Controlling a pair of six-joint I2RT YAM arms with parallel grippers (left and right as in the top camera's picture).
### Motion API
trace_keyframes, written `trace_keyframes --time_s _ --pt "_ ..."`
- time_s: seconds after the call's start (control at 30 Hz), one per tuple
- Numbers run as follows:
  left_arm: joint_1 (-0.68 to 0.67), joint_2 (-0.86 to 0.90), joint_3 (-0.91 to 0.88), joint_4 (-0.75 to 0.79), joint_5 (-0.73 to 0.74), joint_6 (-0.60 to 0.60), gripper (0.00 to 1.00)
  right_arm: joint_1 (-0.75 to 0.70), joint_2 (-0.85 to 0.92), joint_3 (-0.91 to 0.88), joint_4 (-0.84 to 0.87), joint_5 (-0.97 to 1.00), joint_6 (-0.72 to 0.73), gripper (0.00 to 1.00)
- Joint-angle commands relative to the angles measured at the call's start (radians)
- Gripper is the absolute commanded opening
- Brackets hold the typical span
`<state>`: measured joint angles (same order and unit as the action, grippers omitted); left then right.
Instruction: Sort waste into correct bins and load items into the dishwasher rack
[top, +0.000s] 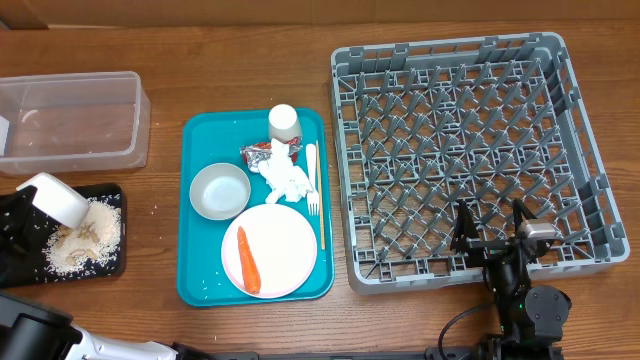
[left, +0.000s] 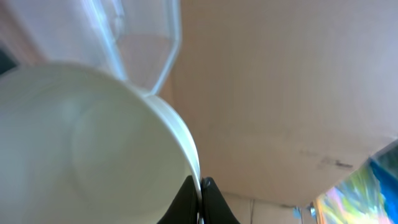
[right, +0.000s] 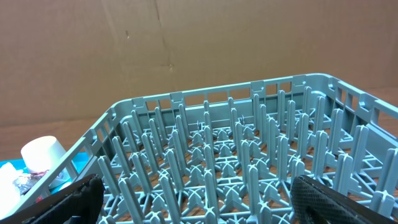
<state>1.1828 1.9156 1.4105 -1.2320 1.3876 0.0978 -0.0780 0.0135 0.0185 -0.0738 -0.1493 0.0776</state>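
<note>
Far left, the left fingers (left: 210, 204) are clenched on the rim of a white bowl (top: 55, 198), which is pinched thin between the two tips. The bowl hangs tilted over the black tray (top: 110, 190), just beside a pile of beige grain scraps (top: 82, 240) lying in that tray. A few grains are scattered on the tabletop (top: 160, 40) next to it. The clear tub (top: 140, 120) sits behind the tray, not touching it. That makes two bins.

The teal tray (top: 200, 290) in the middle carries:
- a second white bowl (top: 220, 190), upright
- one white cup (top: 284, 122) at the far edge
- one red-and-silver wrapper (top: 260, 153), touching one crumpled napkin (top: 286, 178)
- one white fork (top: 311, 180) with one thin wooden stick (top: 321, 205) alongside it
- one pink plate (top: 270, 250) with a single carrot (top: 247, 260) lying on it

All of these are well apart from either pair of fingers.

On the right stands the one grey dishwasher rack (top: 460, 150), showing only pegs. The right fingers (right: 336, 202) are released and spread wide at the rack's near wall. Only lattice shows between them.
</note>
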Motion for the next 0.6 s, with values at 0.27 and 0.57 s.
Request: trace_keyframes --time_s 0.27,0.57 --pt "0.009 0.006 0.007 -0.053 0.013 0.148 0.04 -0.004 -0.01 -0.011 0.005 0.007 -0.003 1.0" --pt "-0.005 -0.068 0.04 -0.126 0.016 0.206 0.04 -0.004 -0.01 -0.011 0.005 0.007 -0.003 1.0"
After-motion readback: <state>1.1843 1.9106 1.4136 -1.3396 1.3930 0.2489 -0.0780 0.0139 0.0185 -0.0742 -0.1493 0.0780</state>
